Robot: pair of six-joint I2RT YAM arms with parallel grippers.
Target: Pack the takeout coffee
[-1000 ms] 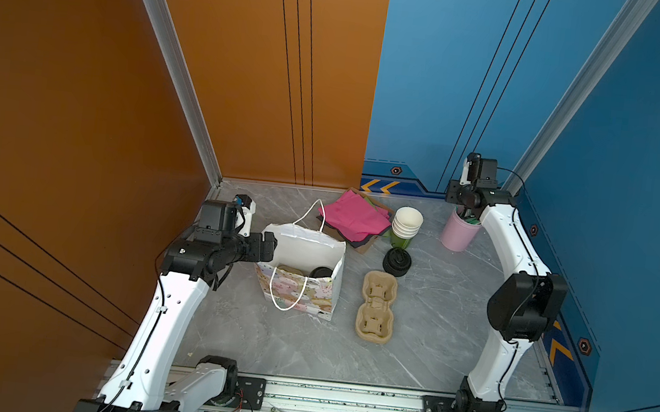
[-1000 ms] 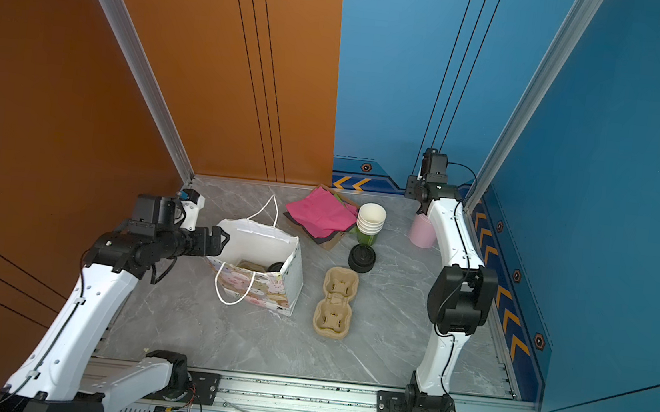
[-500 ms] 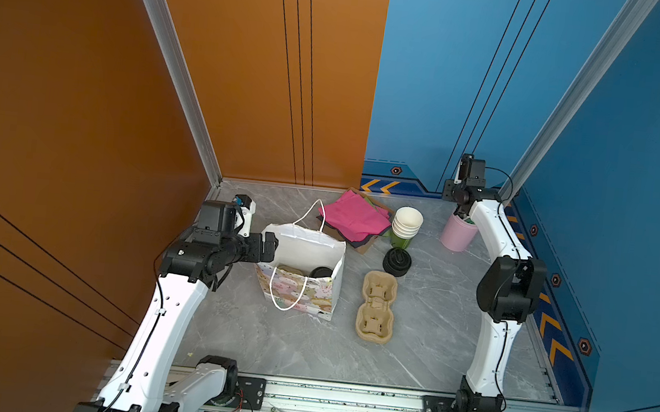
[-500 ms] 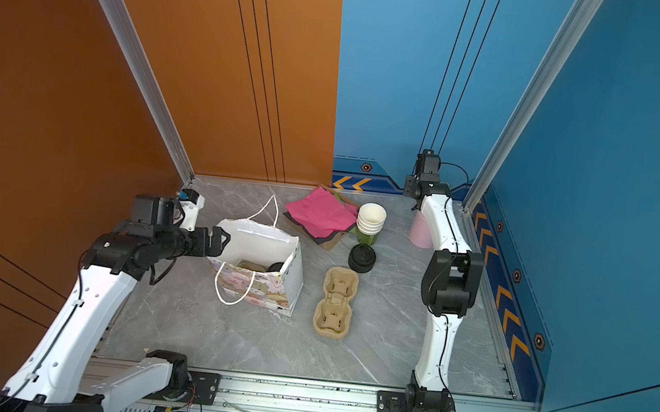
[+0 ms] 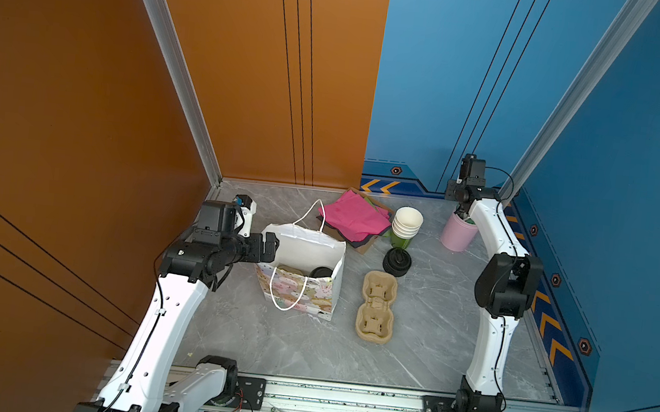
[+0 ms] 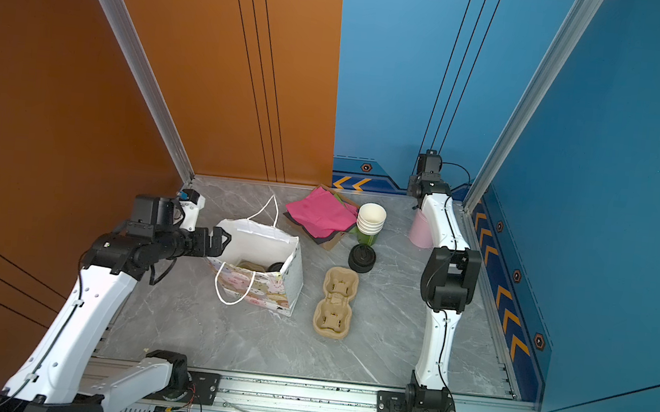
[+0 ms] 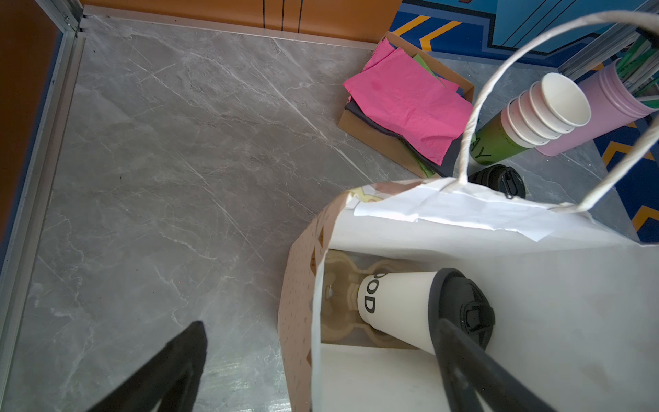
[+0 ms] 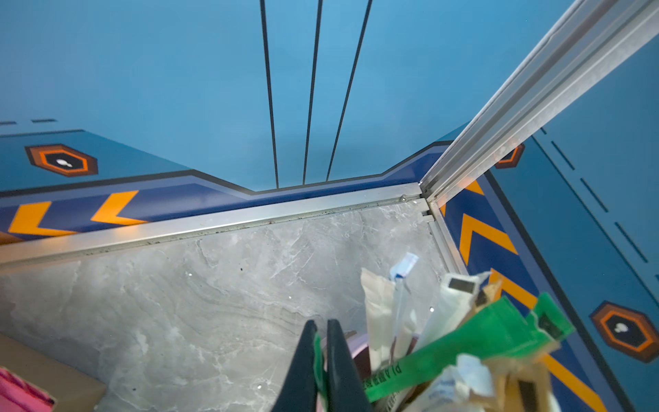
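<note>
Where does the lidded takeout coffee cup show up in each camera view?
Top view: takeout coffee, only its black lid visible, inside the paper bag, left of centre.
Top view: same spot inside the bag.
Left wrist: lower right, deep in the bag.
Right wrist: not in it.
Shared landmark: stack of black lids, in both top views and left wrist.

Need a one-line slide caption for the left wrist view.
Takeout coffee seated in a pulp carrier inside the paper bag, open left gripper straddling its wall.
</note>
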